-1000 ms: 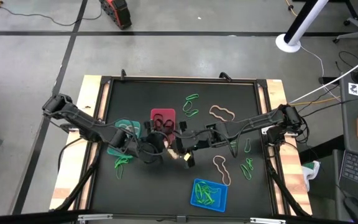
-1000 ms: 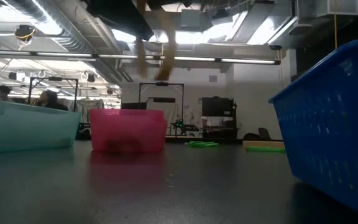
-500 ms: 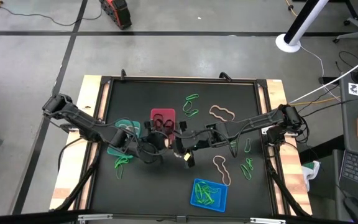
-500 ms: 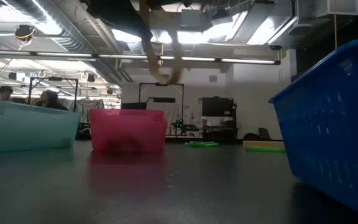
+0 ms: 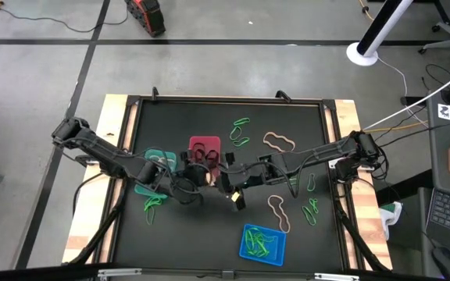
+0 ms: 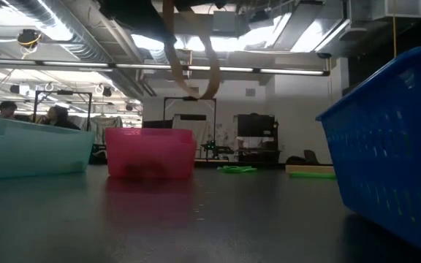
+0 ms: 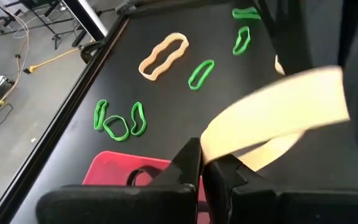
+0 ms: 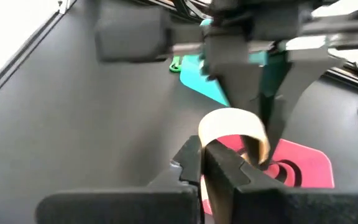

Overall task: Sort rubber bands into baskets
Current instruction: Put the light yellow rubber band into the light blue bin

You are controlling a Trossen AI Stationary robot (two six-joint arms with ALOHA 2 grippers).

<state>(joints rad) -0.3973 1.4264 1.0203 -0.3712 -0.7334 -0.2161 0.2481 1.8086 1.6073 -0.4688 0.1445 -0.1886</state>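
Both arms meet over the middle of the black counter [image 5: 209,117]. The left gripper [image 7: 202,167] has its fingers pressed together on one end of a tan rubber band [image 7: 272,102], and the right gripper [image 8: 202,163] pinches the same band at its other end, so the loop hangs in the air between them, just at 5 o'clock of the red basket [image 5: 205,145]. The teal basket [image 5: 156,159] sits at 9 o'clock of the red one, partly under the left arm. The blue basket [image 5: 262,243], with green bands in it, lies toward 5 o'clock on the counter. Loose green bands [image 5: 240,131] and tan bands [image 5: 278,142] lie scattered toward 1 to 4 o'clock.
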